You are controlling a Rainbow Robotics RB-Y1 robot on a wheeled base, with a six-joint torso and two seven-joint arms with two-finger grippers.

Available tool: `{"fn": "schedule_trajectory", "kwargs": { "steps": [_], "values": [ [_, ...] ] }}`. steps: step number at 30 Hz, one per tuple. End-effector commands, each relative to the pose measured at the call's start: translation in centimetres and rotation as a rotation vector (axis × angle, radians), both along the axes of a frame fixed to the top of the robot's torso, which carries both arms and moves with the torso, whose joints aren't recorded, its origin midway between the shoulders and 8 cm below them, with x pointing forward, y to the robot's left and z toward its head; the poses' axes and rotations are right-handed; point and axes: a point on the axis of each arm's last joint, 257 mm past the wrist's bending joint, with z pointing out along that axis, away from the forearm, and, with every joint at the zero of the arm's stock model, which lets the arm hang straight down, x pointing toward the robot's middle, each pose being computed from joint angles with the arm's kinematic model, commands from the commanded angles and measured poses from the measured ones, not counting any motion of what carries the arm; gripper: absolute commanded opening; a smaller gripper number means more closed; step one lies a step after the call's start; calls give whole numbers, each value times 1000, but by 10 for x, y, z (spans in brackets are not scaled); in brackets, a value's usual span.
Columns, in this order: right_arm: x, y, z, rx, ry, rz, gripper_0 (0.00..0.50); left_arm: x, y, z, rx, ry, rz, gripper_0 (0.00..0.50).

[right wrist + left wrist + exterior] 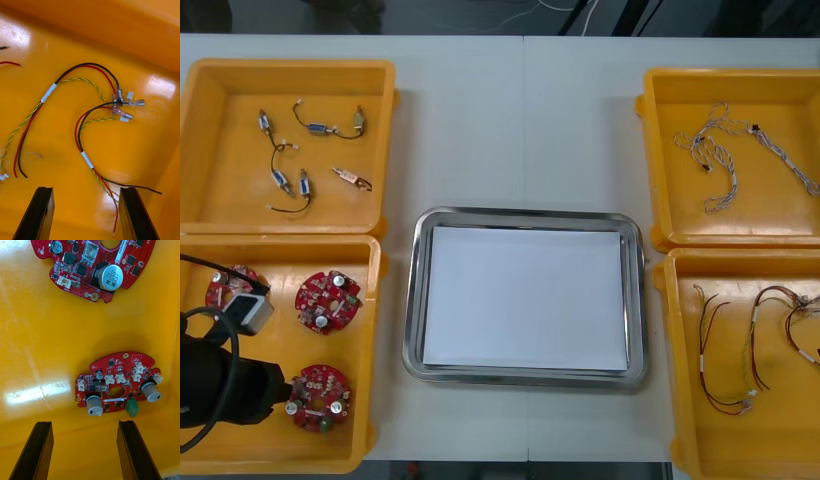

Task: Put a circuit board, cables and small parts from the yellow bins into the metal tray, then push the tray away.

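The left hand point(84, 424) hangs released, fingers apart, over a round red circuit board point(116, 384) in the yellow bin point(33, 333) at the counter's near left corner. The board seems stiff, light and fragile; I would grip its bare rim. The right hand point(86, 189), also released, hovers over soft cables point(84, 123).

White-lined metal tray point(416, 300) lying flat at the middle of the table, between four yellow bins point(290, 68).
Three round red circuit boards point(328, 300) lie face up in the near-left bin, with small metal parts point(280, 181) on black leads scattered in the far-left bin. Twisted blue and white cables point(725, 170) lie loose in the far-right bin, and red, yellow and black cables point(752, 340) in the near-right.
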Motion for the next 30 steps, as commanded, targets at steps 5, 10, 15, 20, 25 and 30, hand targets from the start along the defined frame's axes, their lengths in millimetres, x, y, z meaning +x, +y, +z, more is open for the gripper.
{"fn": "schedule_trajectory", "kwargs": {
  "steps": [5, 10, 15, 20, 25, 30],
  "values": [
    [-4, -14, -16, -87, 19, 131, 500, -12, 15, -20, 22, 17, 59, 500],
    [3, -7, -30, -84, 20, 174, 500, -10, 15, -30, 3, 6, 63, 500],
    [2, 5, -38, -77, 35, 201, 500, -9, 12, -37, 2, 1, 55, 500],
    [4, 6, -41, -85, 40, 214, 500, -12, 7, -41, -8, -1, 52, 500],
    [10, 2, -46, -88, 37, 217, 500, -12, 8, -43, 1, -11, 48, 500],
    [20, -2, -43, -104, 24, 223, 500, -10, 10, -43, 7, -18, 51, 500]
  ]
}}
